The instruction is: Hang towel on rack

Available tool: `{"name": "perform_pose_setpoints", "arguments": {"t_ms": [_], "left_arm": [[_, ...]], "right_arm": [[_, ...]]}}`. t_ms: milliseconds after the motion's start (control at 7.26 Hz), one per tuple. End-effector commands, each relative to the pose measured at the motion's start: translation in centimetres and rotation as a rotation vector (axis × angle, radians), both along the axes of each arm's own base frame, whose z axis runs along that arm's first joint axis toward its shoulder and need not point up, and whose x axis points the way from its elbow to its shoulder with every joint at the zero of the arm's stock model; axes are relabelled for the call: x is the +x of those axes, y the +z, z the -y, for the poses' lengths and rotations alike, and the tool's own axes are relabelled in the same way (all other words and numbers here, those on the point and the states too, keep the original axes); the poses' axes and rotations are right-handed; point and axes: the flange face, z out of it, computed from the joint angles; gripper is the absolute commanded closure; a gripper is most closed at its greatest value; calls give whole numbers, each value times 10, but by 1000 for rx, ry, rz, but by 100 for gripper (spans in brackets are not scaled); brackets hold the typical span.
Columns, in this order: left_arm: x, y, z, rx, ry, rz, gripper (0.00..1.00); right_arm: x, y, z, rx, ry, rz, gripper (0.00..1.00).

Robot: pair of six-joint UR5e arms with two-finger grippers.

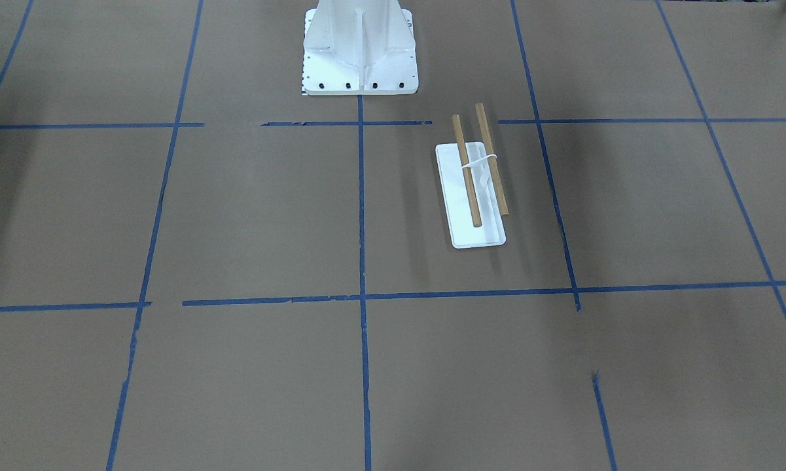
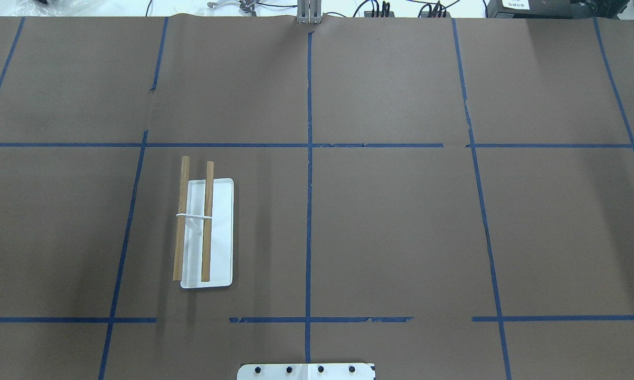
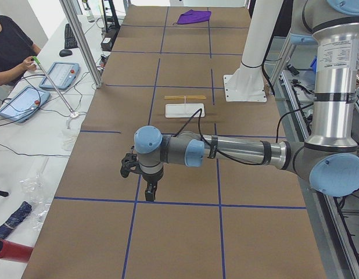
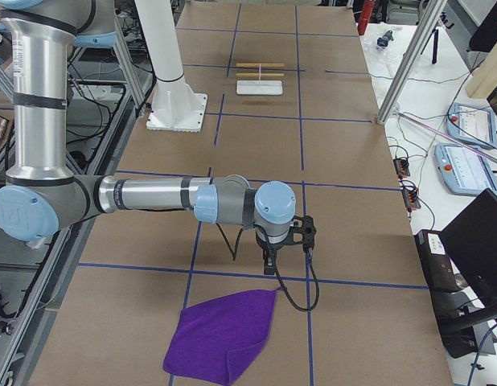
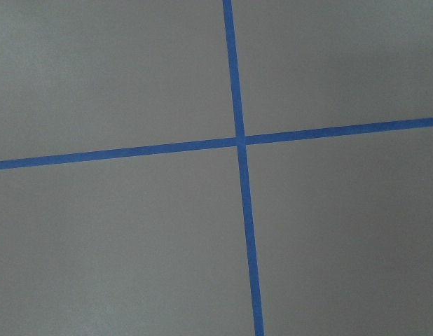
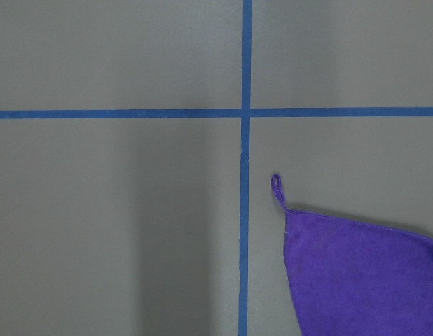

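The purple towel (image 4: 228,334) lies flat on the brown table at the robot's right end, one edge folded over. Its corner with the loop tag (image 6: 276,183) shows in the right wrist view, and the towel shows far off in the exterior left view (image 3: 194,16). The rack (image 2: 195,221), two wooden dowels over a white base plate (image 1: 474,232), stands bare on the robot's left half. My right gripper (image 4: 270,265) hangs well above the table beside the towel's tagged corner. My left gripper (image 3: 149,192) points down over a tape crossing, far from the rack. I cannot tell whether either is open.
The large white bolted pedestal (image 1: 360,46) stands at the robot's side of the table, near the rack. Blue tape lines (image 2: 309,158) grid the brown paper. An operator (image 3: 11,46) sits at a side bench with tablets (image 3: 60,74).
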Motion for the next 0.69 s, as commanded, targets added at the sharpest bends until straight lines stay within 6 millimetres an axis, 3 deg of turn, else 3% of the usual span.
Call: {"name": "perform_pose_setpoints", "arguments": {"t_ms": [0,138,275,413,551], "left_arm": [[0,-1,1,2,-1,-4,0],[1,-3,2,5,1,-6,0],[0,-2,1,5,1,-4,0],[0,-2,0,5,-1,-3,0],[0,-6,0,11,-1,-3,0]], "right_arm": [[0,-2,0,7,-1,-4,0],[0,0,1,1,1,0,0],[-1,-8,4,21,-2,0,0],[0,-23,21,47,1,2,0],[1,-24,21,46,3,5,0]]}}
